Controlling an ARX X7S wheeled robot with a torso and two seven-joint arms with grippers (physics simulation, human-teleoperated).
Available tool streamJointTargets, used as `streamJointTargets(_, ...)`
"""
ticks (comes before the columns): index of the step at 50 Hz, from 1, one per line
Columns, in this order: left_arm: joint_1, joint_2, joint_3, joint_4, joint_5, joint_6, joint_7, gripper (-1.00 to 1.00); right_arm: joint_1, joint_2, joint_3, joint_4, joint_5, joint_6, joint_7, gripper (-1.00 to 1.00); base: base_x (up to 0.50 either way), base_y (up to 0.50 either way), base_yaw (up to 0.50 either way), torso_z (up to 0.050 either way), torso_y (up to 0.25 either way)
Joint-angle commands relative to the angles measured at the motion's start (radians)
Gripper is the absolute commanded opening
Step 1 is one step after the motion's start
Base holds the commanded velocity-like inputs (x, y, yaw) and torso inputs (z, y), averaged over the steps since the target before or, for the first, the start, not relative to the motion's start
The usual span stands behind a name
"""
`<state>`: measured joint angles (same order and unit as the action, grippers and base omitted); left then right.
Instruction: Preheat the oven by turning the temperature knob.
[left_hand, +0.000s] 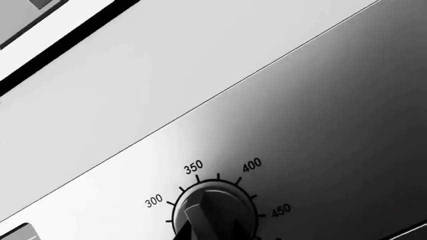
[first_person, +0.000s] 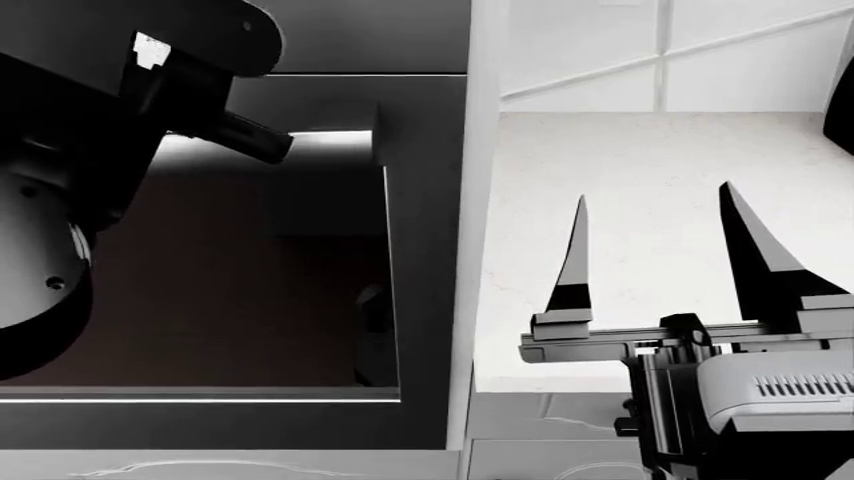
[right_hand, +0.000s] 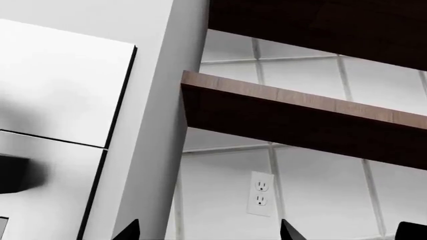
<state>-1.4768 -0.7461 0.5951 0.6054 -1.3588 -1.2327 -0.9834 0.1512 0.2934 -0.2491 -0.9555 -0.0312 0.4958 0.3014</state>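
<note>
Right gripper (first_person: 654, 250) sits nearest in the head view, jaws spread wide and holding nothing, hovering over the pale counter (first_person: 627, 150) beside the oven; I leave it parked. Its wrist camera looks up at a wooden shelf (right_hand: 300, 107), tiled wall and an outlet (right_hand: 261, 192), so it gives me nothing on the knob. Left gripper (first_person: 247, 135) is up against the oven (first_person: 427, 250) near the top of the door window, its dark body filling the left of the head view; I cannot tell from any view how far its jaws are open or whether they touch anything. Left wrist camera is very close to the silver panel (left_hand: 320, 110): the knob (left_hand: 215, 212) is at the frame's edge, only partly in view, ringed by 300, 350, 400, 450. Judgement: I am in the approach and alignment step, knob not yet confirmed grasped. To do this well I want the knob centred in the wrist view before closing, jaws straddling the raised ridge across its face, then rotate about the knob axis with the wrist only, no sideways drag. Risk: closing off-centre and slipping off the dial.
</note>
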Motion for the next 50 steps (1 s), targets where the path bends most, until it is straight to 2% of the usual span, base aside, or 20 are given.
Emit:
streamJointTargets(1,-0.007,0.038,0.064,-0.264,-0.056,0.042,0.128,-1.00,0.001,0.001,-0.006,0.000,-0.001,-0.002,0.003,1.00,0.01,0.00,-0.01,0.000,0.000)
streamJointTargets(15,-0.017,0.040,0.145,-0.231,0.056,0.032,0.188,-1.00,0.001,0.006,-0.008,-0.004,0.002,0.001,0.008,1.00,0.01,0.00,-0.01,0.002,0.000)
streamJointTargets(21,-0.006,0.034,0.156,-0.218,0.058,0.037,0.207,-1.00,0.002,0.007,-0.009,-0.004,0.003,0.000,0.011,1.00,0.01,-0.01,-0.01,0.002,0.000)
streamJointTargets(25,0.003,0.044,0.133,-0.272,-0.017,0.028,0.207,-1.00,0.003,0.008,-0.011,-0.002,0.003,0.000,0.012,1.00,0.01,-0.01,-0.01,0.000,0.000)
streamJointTargets(31,-0.011,0.055,0.138,-0.312,-0.047,0.010,0.233,-1.00,0.002,0.011,-0.011,-0.003,0.003,0.000,0.015,1.00,0.01,-0.01,-0.01,0.002,0.000)
streamJointTargets(50,-0.029,0.057,0.218,-0.334,0.070,0.015,0.316,-1.00,0.001,0.016,-0.015,-0.003,0.006,-0.002,0.022,1.00,0.02,-0.01,-0.02,0.002,0.000)
